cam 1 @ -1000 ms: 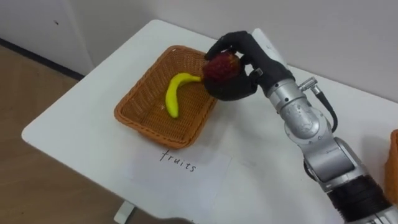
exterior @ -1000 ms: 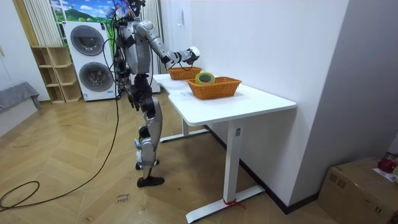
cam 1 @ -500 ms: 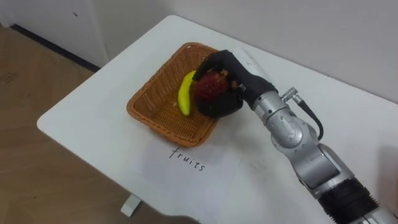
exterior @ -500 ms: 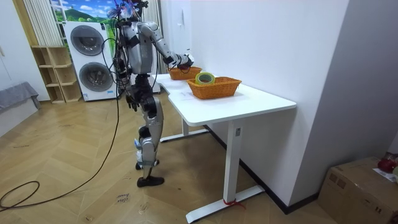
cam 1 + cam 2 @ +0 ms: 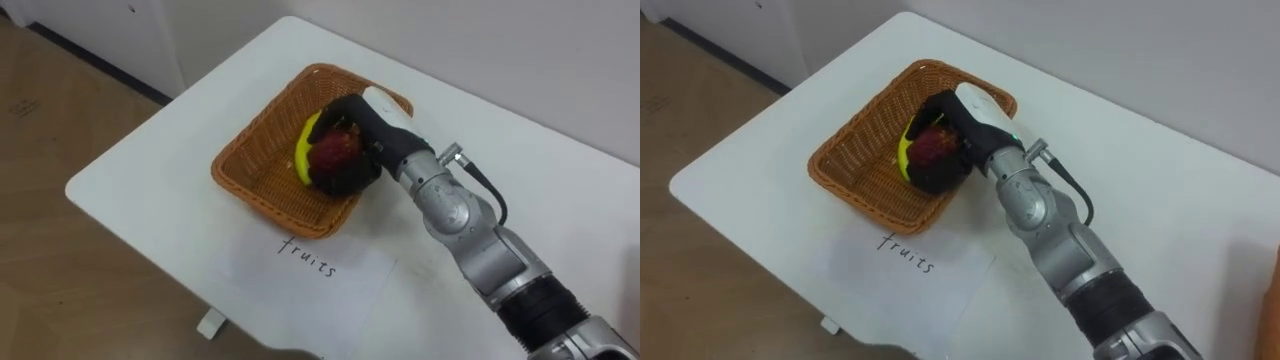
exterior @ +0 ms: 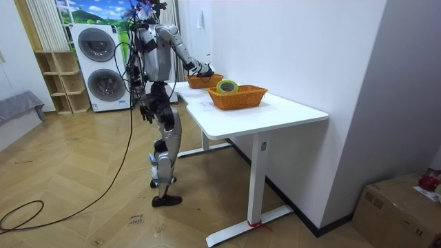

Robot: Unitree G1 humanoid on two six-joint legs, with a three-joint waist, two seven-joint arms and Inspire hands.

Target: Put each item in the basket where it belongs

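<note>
We judge the round dark-red fruit (image 5: 333, 152), held by the curled black right hand (image 5: 372, 140) low inside the brown woven wicker basket (image 5: 250, 190) against the yellow banana (image 5: 303, 152), light, firm, smooth-skinned and bruisable, best cupped round its middle.

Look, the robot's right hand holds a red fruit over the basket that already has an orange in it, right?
Not quite. What already lies in the basket is a yellow banana, not an orange; the left eye view shows it. The rest is right: the right hand is curled round the red fruit over that basket.
</note>
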